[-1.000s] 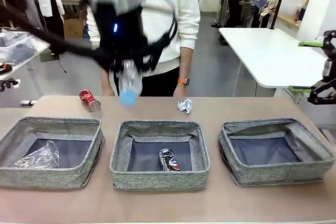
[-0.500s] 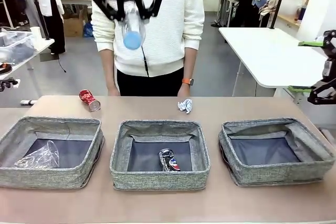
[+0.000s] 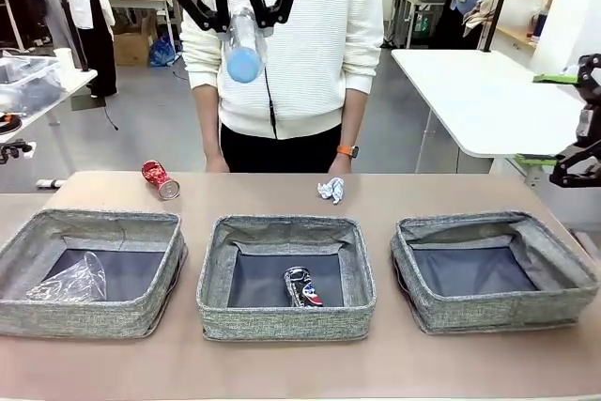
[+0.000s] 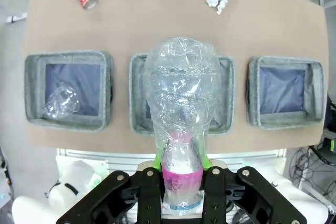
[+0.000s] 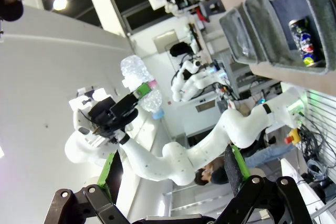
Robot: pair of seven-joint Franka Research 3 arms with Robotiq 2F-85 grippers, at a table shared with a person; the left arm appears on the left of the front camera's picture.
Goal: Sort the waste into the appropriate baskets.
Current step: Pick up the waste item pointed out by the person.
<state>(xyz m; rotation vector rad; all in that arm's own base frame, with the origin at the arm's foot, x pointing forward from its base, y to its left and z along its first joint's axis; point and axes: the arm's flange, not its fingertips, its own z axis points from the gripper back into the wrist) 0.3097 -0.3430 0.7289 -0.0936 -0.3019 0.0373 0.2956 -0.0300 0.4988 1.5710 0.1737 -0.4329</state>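
Lab: white worktable (image 3: 488,100), cardboard box (image 3: 131,47).

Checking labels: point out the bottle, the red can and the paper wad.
bottle (image 3: 242,39), front view, clear body.
red can (image 3: 158,177), front view, red side.
paper wad (image 3: 331,190), front view, centre of the wad.
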